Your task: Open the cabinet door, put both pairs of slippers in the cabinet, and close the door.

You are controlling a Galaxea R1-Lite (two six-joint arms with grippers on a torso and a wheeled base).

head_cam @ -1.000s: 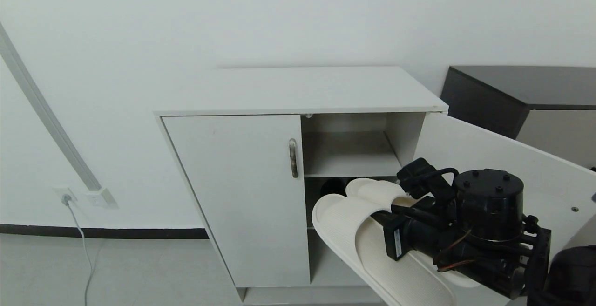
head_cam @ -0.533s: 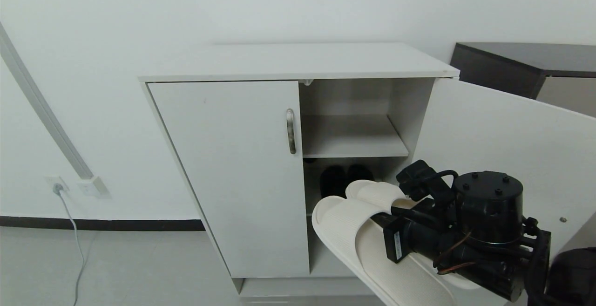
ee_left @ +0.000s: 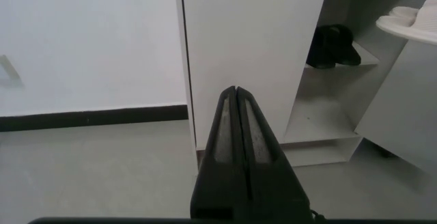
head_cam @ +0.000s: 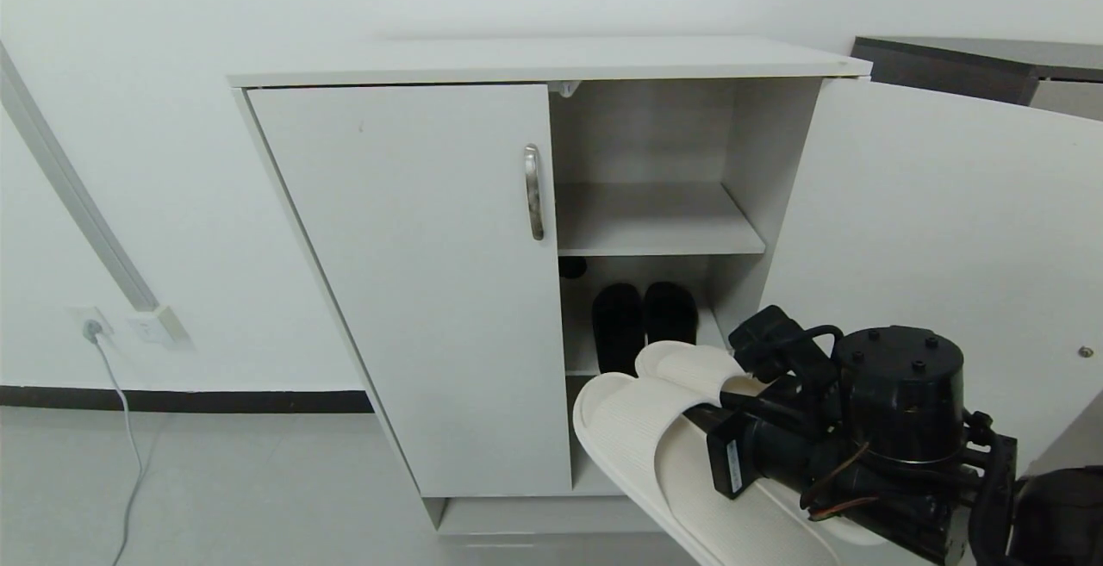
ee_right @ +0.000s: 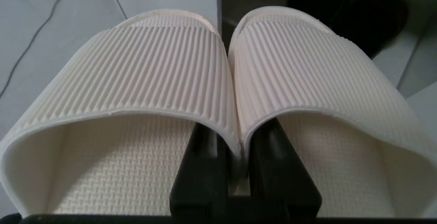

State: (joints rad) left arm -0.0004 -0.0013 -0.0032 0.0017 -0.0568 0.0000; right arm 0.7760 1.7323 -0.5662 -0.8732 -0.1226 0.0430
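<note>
1. Holding the white slippers (head_cam: 642,428) in my right gripper (ee_right: 233,183), I judge the task a little past halfway. The right door (head_cam: 931,230) of the cabinet (head_cam: 534,62) is swung open. The black slippers (head_cam: 644,320) already sit side by side on a shelf inside.
2. As I read it, what is left is to set the white pair inside, let go, and shut the door.
3. My right gripper is clamped on the white pair where the two inner edges meet, with one finger under each strap. The toes stick out ahead of the fingers, towards the opening.
4. The black pair lies ahead of my right gripper, beyond the white toes and deeper in the cabinet, not touching them. The open door stands off to the gripper's right. The closed left door (head_cam: 414,273) is ahead and to its left.
5. My left gripper (ee_left: 236,135) has its fingers pressed together with nothing between them. It hangs low and faces the closed left door. The white pair is up and away to its right, and the black pair is farther ahead on that same side.
</note>
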